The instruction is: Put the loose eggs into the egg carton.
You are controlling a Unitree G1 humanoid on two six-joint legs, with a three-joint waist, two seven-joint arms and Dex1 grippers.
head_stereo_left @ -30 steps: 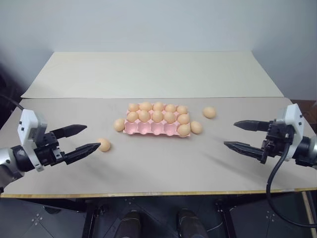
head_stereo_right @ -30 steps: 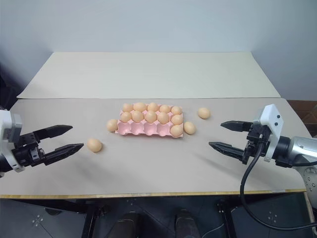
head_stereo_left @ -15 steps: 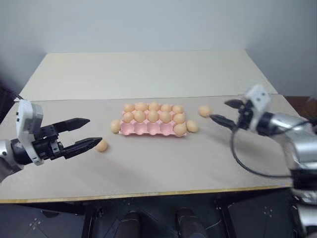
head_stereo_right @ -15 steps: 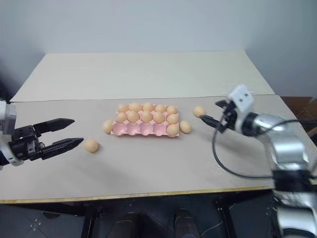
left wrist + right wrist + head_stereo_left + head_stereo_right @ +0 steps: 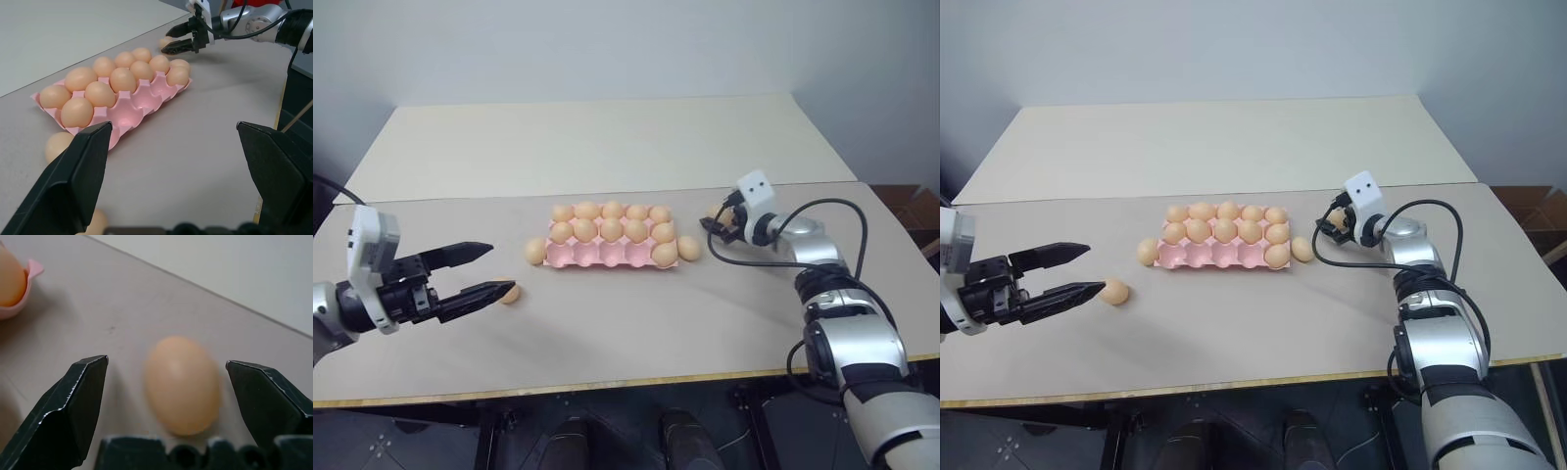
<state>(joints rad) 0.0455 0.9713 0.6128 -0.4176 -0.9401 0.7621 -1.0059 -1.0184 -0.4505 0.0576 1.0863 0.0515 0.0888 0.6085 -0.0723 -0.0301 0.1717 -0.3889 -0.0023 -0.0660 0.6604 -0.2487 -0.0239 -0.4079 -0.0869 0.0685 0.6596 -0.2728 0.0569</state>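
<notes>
Reaching right pincer (image 5: 166, 363) now straddles loose egg (image 5: 182, 384), open.

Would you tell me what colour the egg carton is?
The egg carton is pale pink, clearest in the left wrist view.

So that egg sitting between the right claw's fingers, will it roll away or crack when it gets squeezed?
Probably apt to roll: the egg is smooth and oval, lying loose on the flat table. Likely slippery too, since the open right gripper has hard, narrow black fingers. It looks like a fragile thin shell, so a gentle squeeze seems wise.
</notes>
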